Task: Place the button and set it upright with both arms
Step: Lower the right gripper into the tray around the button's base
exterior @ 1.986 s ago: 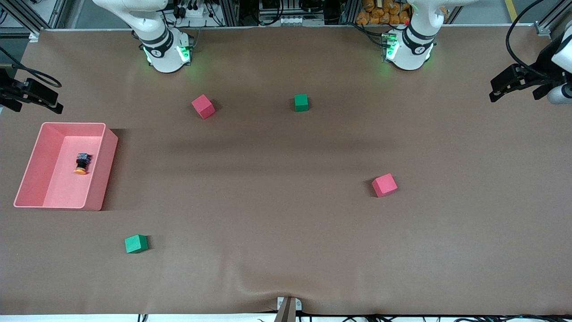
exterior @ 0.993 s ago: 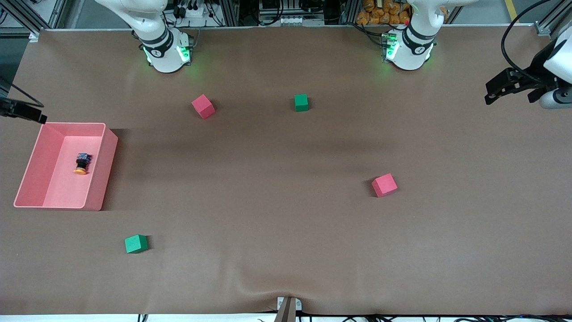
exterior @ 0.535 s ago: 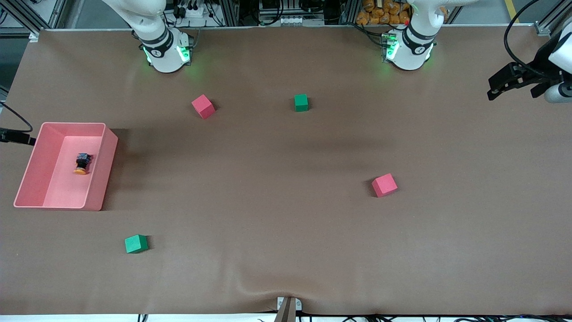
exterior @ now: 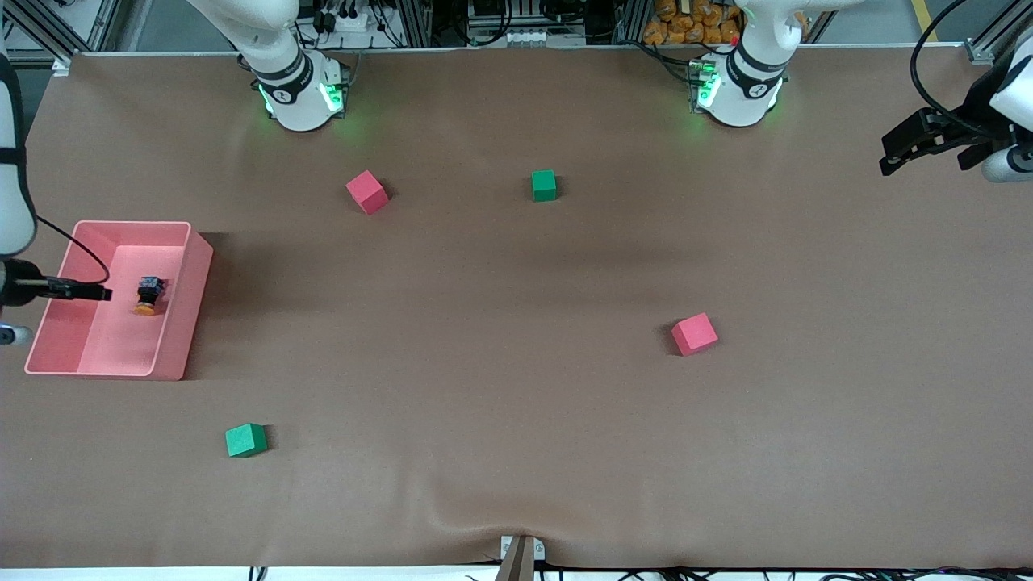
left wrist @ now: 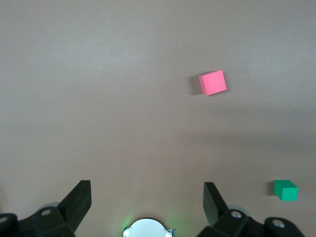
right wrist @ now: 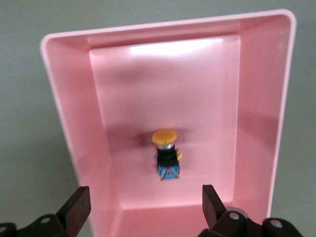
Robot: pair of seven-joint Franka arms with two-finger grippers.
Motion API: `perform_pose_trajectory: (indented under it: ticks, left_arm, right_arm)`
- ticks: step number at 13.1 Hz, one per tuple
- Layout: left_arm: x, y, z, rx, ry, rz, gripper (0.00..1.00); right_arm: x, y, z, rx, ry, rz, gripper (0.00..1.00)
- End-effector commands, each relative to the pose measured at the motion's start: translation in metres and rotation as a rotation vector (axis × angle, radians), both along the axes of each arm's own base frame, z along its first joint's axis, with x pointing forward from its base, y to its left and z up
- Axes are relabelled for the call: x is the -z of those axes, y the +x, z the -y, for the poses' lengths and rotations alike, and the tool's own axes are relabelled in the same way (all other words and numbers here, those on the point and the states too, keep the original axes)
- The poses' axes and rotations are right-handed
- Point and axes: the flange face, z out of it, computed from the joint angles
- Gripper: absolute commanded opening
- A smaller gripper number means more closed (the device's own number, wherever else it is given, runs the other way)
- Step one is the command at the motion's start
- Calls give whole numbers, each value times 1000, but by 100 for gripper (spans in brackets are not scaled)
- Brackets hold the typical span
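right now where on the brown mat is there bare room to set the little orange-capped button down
The widest bare patch is mid-table, bordered by the red cube and green cube near the bases, the other red cube, and the green cube nearest the camera. It is tight only inside the pink plastic bin, where the orange-capped button lies under the open right gripper.

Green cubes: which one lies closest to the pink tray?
The green cube nearer the front camera; it lies just past the pink tray, while the other green cube sits mid-table.
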Motion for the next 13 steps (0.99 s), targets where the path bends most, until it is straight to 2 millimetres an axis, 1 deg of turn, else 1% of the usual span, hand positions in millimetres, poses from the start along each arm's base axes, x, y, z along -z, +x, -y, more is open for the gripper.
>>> perform_pose_trajectory:
  ticks: [1,4,5,6,7,9,10,13]
  left_arm:
    - [0,0,5,-1,6,-9,100]
    - [1,1,10,11,7,-7,100]
    - [0,0,16,22,8,-6,100]
    - [1,-1,19,28,9,-9,100]
    - [0,-1,21,31,8,-6,100]
    - [0,-1,27,43,9,-4,100]
    - [1,-1,28,45,9,-6,100]
    - [1,0,30,46,8,-2,100]
  right_arm:
    - [25,-2,21,-50,16,30,100]
    - [43,-1,23,-52,23,22,100]
    - [51,1,24,-58,20,33,100]
    - [62,-1,28,-70,29,30,100]
    - [69,-3,33,-75,32,27,100]
    - [75,-4,35,-72,34,25,100]
    - [81,-4,35,-72,38,19,100]
    - [88,-4,34,-72,39,18,100]
